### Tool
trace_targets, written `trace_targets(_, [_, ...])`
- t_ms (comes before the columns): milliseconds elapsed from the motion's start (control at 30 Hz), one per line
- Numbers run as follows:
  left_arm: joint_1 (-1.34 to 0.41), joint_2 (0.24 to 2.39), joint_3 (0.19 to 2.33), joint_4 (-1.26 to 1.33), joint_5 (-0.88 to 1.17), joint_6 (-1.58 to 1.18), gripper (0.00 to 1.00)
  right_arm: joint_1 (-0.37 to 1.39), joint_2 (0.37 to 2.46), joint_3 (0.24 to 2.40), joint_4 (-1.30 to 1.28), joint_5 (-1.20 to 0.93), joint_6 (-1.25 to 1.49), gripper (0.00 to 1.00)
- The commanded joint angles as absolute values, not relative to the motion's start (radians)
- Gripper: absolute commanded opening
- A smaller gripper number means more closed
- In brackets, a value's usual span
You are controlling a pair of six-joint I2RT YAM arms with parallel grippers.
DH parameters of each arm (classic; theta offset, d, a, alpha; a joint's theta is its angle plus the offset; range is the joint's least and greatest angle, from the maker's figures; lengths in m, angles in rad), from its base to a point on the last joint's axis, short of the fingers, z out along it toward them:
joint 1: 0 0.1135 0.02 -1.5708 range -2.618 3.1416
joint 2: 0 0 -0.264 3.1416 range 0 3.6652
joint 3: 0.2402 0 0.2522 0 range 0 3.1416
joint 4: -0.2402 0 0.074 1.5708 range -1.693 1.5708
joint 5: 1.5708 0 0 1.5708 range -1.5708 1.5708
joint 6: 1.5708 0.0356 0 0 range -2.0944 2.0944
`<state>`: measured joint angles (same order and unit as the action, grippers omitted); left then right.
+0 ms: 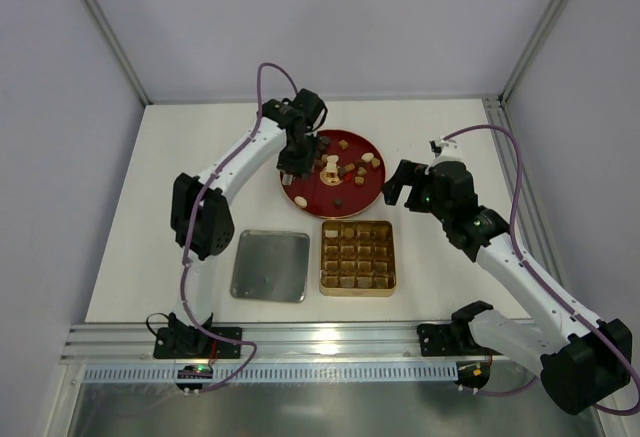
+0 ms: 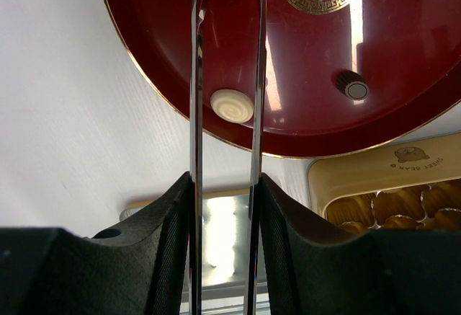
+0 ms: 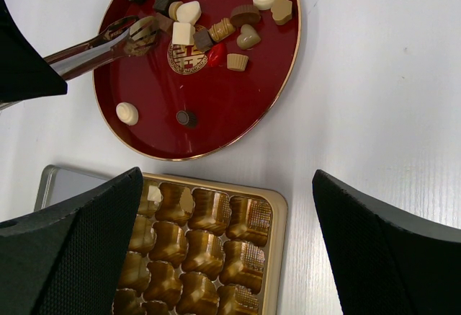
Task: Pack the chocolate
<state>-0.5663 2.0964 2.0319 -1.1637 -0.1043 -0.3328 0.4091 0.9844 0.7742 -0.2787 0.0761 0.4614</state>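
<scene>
The chocolate (image 1: 350, 167) lies as several dark, caramel and white pieces on a round red plate (image 1: 310, 195). My left gripper (image 1: 293, 162) is over the plate's left side, shut on metal tongs (image 2: 196, 77). The tongs reach across the plate (image 2: 302, 120), and a white round piece (image 2: 232, 105) lies clear of the blades. In the right wrist view the tong tips (image 3: 137, 32) are at a pale piece; I cannot tell whether they pinch it. My right gripper (image 1: 400, 189) is open and empty to the right of the plate.
The gold tin (image 1: 357, 256) with its grid of cells sits in front of the plate. Its flat silver lid (image 1: 270, 265) lies to the tin's left. A lone dark round piece (image 2: 351, 85) lies near the plate's near rim. White walls enclose the table.
</scene>
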Motion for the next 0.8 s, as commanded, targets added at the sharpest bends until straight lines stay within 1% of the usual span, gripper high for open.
trace_targets(0, [-0.554, 2.089, 2.052, -1.147, -0.114, -0.328, 0.39, 0.407, 0.988, 0.795, -0.262, 0.084, 0.449, 1.0])
trace_targets(767, [-0.546, 2.111, 2.069, -1.155, -0.101, -0.325, 0.38, 0.407, 0.991, 0.792, -0.261, 0.086, 0.448, 1.0])
